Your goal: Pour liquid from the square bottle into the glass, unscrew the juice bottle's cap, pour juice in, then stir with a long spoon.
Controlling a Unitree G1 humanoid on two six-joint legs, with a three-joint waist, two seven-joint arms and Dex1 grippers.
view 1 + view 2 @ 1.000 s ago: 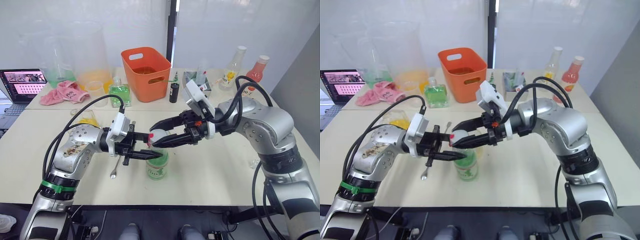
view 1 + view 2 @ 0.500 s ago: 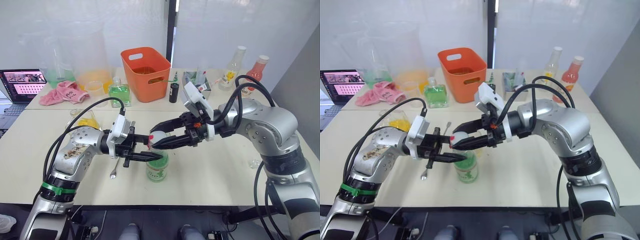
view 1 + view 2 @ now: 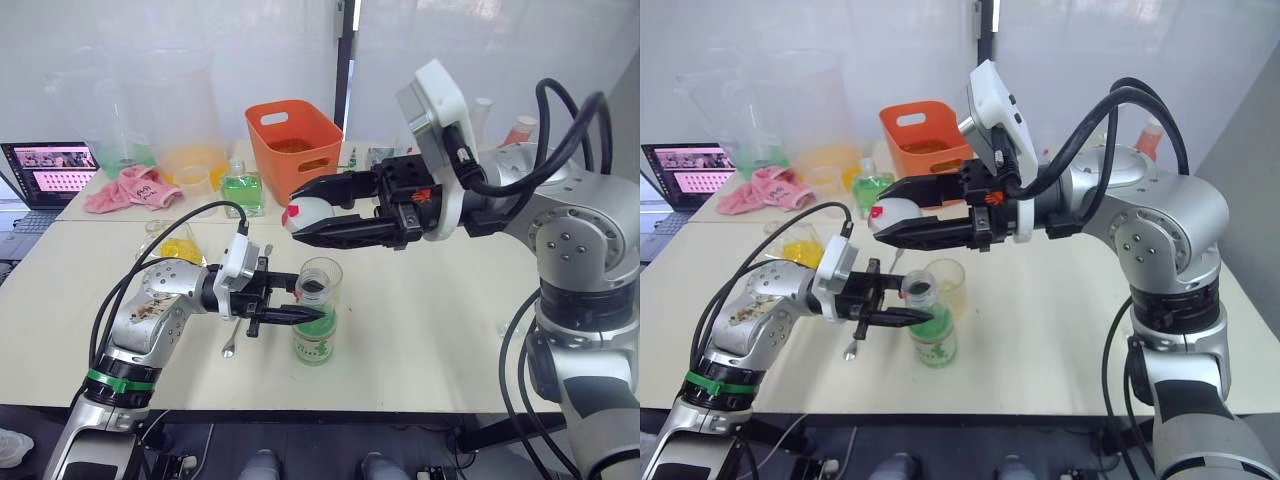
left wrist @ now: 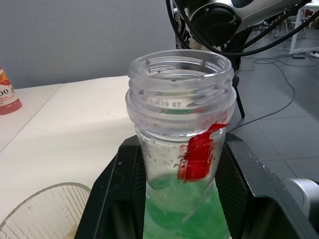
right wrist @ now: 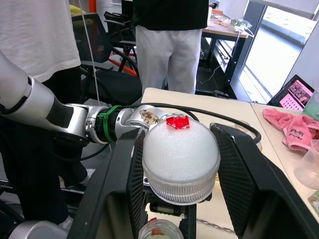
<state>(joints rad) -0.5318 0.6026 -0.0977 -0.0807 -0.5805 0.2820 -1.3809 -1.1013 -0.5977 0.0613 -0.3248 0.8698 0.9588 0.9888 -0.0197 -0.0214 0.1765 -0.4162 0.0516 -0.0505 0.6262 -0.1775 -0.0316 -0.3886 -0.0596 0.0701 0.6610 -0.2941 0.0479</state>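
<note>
Pale table point(image 3: 450, 320) with juice bottle point(image 3: 314, 335), glass point(image 3: 325, 282), long spoon point(image 3: 232, 335).

The juice bottle point(image 4: 180, 144) has "39 87" embossed on its neck ring; nothing else is legible.

Both head eyes are looking forward and down from above the counter point(image 3: 450, 330), sharing the whole scene. The left wrist camera is sitting very close to the juice bottle point(image 4: 182, 164), facing its open neck. The right wrist camera is looking closely past the cap point(image 5: 180, 158).
</note>
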